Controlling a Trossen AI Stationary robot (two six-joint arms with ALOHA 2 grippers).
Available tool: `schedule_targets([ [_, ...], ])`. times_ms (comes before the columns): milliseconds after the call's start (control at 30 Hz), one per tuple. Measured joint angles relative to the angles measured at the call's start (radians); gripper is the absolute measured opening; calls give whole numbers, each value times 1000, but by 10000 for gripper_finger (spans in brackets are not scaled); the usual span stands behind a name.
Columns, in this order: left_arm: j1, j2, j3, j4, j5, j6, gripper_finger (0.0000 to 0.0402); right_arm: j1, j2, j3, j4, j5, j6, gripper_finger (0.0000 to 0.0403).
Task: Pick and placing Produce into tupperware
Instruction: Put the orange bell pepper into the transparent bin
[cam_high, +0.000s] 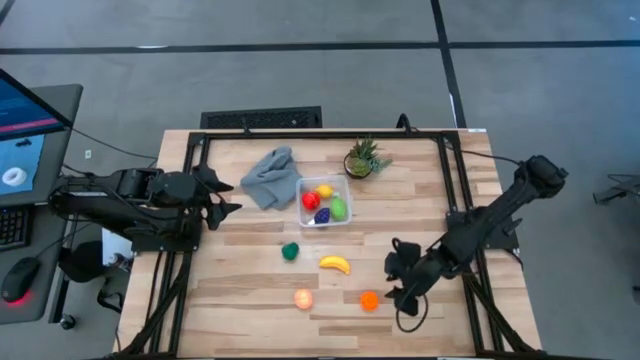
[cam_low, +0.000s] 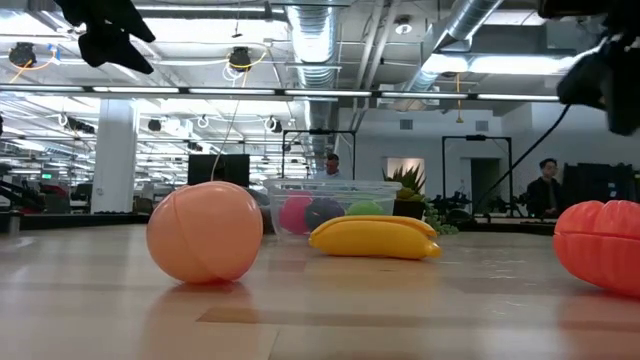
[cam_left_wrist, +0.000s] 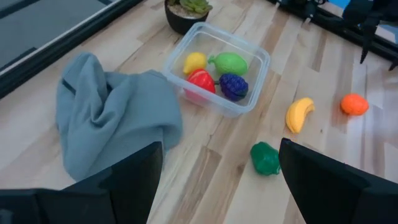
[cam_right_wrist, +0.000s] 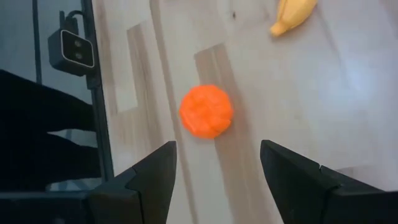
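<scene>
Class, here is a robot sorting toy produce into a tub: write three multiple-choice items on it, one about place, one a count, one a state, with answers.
1. Where is the banana?
A in the tupperware
B on the bare table
C on the grey cloth

2. How many pieces lie in the tupperware?
A two
B four
C six

3. The right gripper is:
A open above the orange piece
B shut on the banana
C inside the tupperware

Answers: 1 B, the banana lies on wood; 2 B, red, yellow, green and purple pieces; 3 A, its fingers frame the orange piece, apart.

The tupperware (cam_high: 324, 201) sat far-centre with four produce pieces (cam_high: 325, 203) inside, a cloth (cam_high: 270, 177) left, a plant (cam_high: 364, 158) right; a banana (cam_high: 335, 264) lay nearer.
</scene>
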Motion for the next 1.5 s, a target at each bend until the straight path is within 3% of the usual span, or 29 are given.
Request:
schedule_targets([
  [467,0,0,0,-42,16,26,308,13,137,71,40,-16,79,256],
  [633,0,0,0,-45,16,33,308,-28,139,72,63,-88,218,256],
  [800,0,0,0,-45,16,33,308,-96,131,72,61,-161,240,256],
  [967,0,0,0,-45,19,30,308,-144,131,72,78,-299,204,256],
  [1500,0,0,0,-72,10,25,308,-165,131,72,27,-289,181,256],
])
